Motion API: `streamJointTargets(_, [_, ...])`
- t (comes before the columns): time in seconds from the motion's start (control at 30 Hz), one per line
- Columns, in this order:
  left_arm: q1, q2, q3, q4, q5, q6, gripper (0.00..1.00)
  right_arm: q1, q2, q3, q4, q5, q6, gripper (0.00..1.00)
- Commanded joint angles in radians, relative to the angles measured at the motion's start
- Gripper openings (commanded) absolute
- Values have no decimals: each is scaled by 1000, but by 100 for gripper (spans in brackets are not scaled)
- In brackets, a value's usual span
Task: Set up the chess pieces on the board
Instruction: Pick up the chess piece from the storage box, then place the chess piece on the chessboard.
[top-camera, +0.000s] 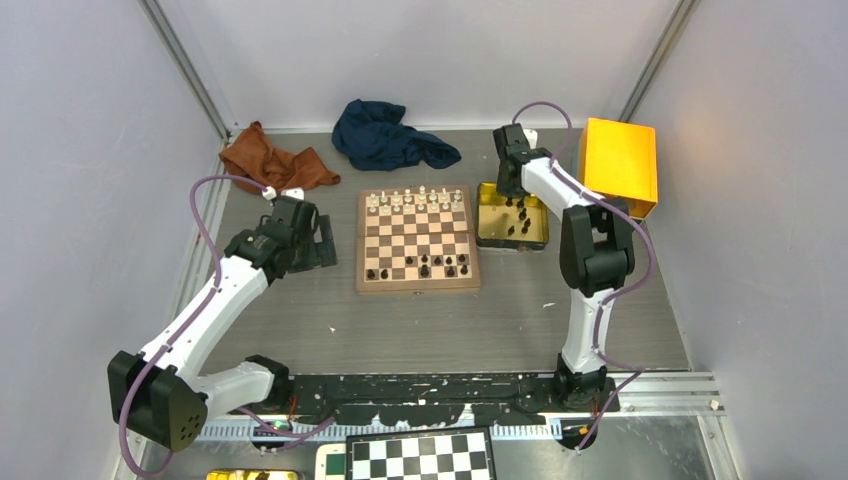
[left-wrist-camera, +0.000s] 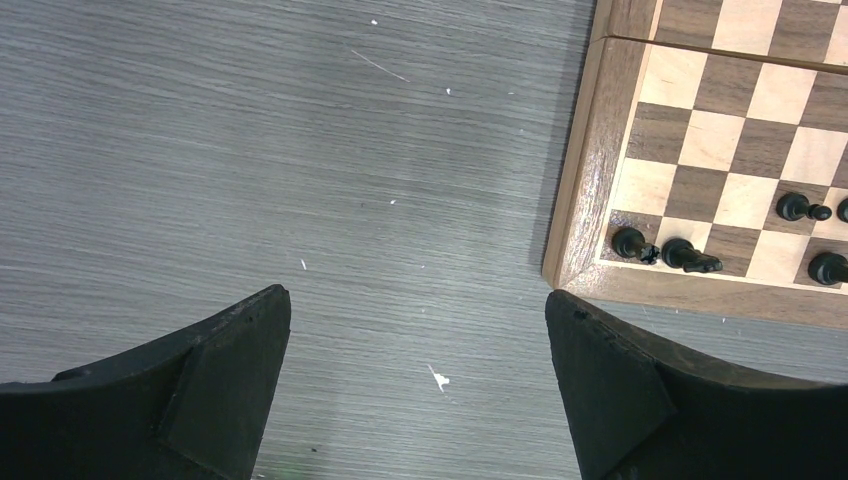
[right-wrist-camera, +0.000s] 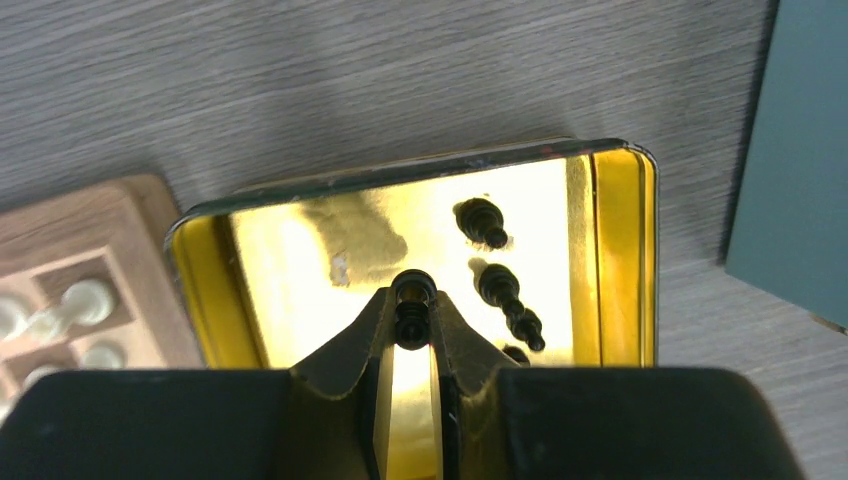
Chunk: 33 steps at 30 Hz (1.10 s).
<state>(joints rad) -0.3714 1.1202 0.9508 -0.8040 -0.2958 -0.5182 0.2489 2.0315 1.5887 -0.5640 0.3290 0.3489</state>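
- Right gripper (right-wrist-camera: 412, 306): jaws drawn narrow, pinching one black chess piece (right-wrist-camera: 411, 296) by its upper part. The piece's round base shows just past the fingertips.
- Position of the right gripper (top-camera: 512, 186): above the far end of the gold tin tray (right-wrist-camera: 605, 250). Whether the held piece touches the tray floor cannot be told.
- Tray contents: loose black pieces (right-wrist-camera: 500, 285) standing upright on the shiny floor, to the right of the held piece and apart from it.
- Tray position (top-camera: 510, 245): on the tabletop (top-camera: 450, 330), just beside the right edge of the board (top-camera: 417, 287).
- Left gripper (left-wrist-camera: 418, 340): jaws spread wide, nothing between them. It hangs over bare tabletop just beside the board's near left corner (left-wrist-camera: 585, 180).
- Board: square, wooden, brown-rimmed, at the middle of the tabletop between the two arms.
- Black chess pieces (top-camera: 425, 268): on the two near rows of the board, with those rows only partly filled.
- White pieces (top-camera: 415, 200): on the two far rows.
- Yellow box (top-camera: 620, 165): to the right of the tray, at the far right.
- Navy cloth (top-camera: 385, 135) and rust-brown cloth (top-camera: 270, 160): bunched along the far edge.
- Black-and-white checkered board (top-camera: 420, 455): in front of the arm bases.
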Motion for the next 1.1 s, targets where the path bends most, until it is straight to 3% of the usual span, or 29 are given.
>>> streamJointTargets(0.0, [5,-26,29,33,-3,3,98,47,-149,-2,-19,17,-27,1])
streamJointTargets(0.43, [5,-39,15,46,3,2,99,345,-292,11,-149,50,-28,1])
streamJointTargets(0.77, [5,-51,5,53,7,1,99,564,-275,54,-203,59,21,1])
streamJointTargets(1.07, [5,-69,-12,52,11,-3,99,679,-234,39,-195,35,64,1])
